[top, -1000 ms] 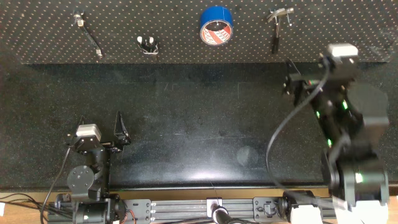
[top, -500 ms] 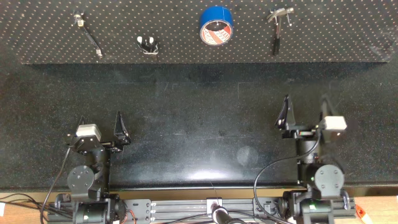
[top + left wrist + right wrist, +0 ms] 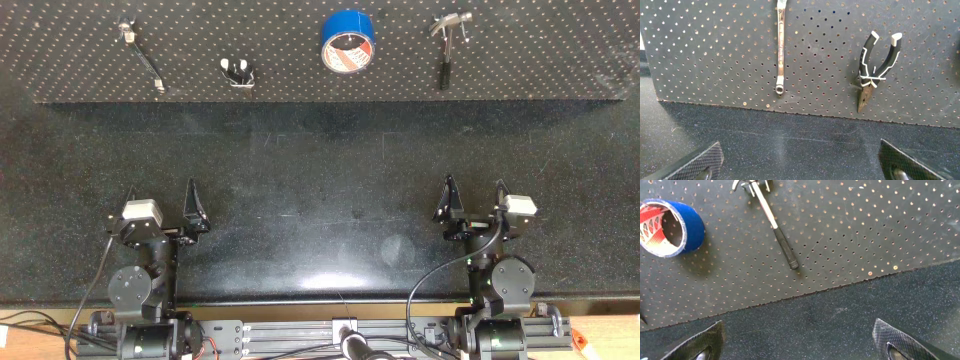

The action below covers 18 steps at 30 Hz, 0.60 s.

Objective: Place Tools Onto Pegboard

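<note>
1. The pegboard [image 3: 560, 50] stands upright along the far edge of the black tabletop [image 3: 320, 170], and four tools hang on it.
2. From left to right in the top view they are a wrench [image 3: 145, 58], a pair of pliers [image 3: 238, 71], a roll of blue tape [image 3: 348, 42] and a hammer [image 3: 446, 50].
3. The wrench hangs from its upper end with its ring end down, slightly slanted.
4. The pliers have black and white handles. They hang nose down with the handles spread upward.
5. The tape roll sits on the board near its top edge, with its open core facing out.
6. The hammer hangs by its head, its dark-gripped handle pointing down the board.
7. The left gripper [image 3: 161, 190] is held well above the near left part of the tabletop, well apart from the pegboard. Its jaws are spread wide with nothing between them, and it faces the wrench and pliers.
8. The right gripper [image 3: 474, 185] sits over the near right part of the tabletop, also well apart from the board. Its jaws are parted and hold nothing, and it faces the tape roll and hammer.
</note>
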Tool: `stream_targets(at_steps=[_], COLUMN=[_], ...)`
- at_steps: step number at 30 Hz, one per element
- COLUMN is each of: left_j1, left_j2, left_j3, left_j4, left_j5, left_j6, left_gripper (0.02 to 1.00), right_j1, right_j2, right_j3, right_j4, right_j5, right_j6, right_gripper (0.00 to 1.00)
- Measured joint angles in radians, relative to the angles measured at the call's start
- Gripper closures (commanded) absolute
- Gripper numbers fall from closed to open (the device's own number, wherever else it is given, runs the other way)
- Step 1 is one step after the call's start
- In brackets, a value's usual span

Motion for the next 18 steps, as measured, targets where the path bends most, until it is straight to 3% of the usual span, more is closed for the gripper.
stream_targets(at_steps=[8,18], left_j1=[0.0,0.0], left_j2=[0.0,0.0], left_j3=[0.0,0.0], left_j4=[0.0,0.0], left_j5=[0.0,0.0], left_j6=[0.0,0.0], left_gripper=[0.023,0.023], right_j1=[-0.001,-0.001], right_j2=[-0.001,0.048], right_j3=[0.0,0.0], right_j4=[-0.001,-0.002], right_j5=[-0.008,-0.008], right_j6=[-0.163,-0.281], right_gripper=[0.04,0.04])
